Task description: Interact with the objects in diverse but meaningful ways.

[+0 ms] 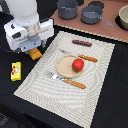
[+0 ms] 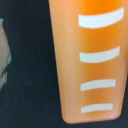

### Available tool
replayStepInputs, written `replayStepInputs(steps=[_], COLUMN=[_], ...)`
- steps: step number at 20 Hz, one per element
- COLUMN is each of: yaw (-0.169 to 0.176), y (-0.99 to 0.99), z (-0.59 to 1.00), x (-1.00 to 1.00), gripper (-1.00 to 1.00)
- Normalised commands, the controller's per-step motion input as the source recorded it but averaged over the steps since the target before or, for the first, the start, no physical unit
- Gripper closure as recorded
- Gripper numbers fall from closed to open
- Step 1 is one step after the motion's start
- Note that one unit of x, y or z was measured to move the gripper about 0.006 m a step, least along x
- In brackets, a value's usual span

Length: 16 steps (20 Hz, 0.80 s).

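Wrist view: orange bread block [image 2: 90,60] — white stripes, no lettering.

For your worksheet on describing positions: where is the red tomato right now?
In the exterior view, the red tomato sits on the round wooden plate mid-placemat, between the fork and knife.

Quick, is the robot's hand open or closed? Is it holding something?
Hand: cannot tell if open or closed; its fingers are hidden. It hangs right over the orange bread block, which fills the wrist view.
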Motion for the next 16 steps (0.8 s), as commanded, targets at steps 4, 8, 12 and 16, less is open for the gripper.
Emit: replayStepInputs(steps=[4,8,12,16], yaw=[0.001,0.000,0.000,0.000], y=[0.07,0.05,0.10,0.18], z=[-0.54,-0.79,-0.34,0.18], x=[-0.22,-0.10,-0.11,-0.30], gripper=[1.00,1.00,1.00,1.00])
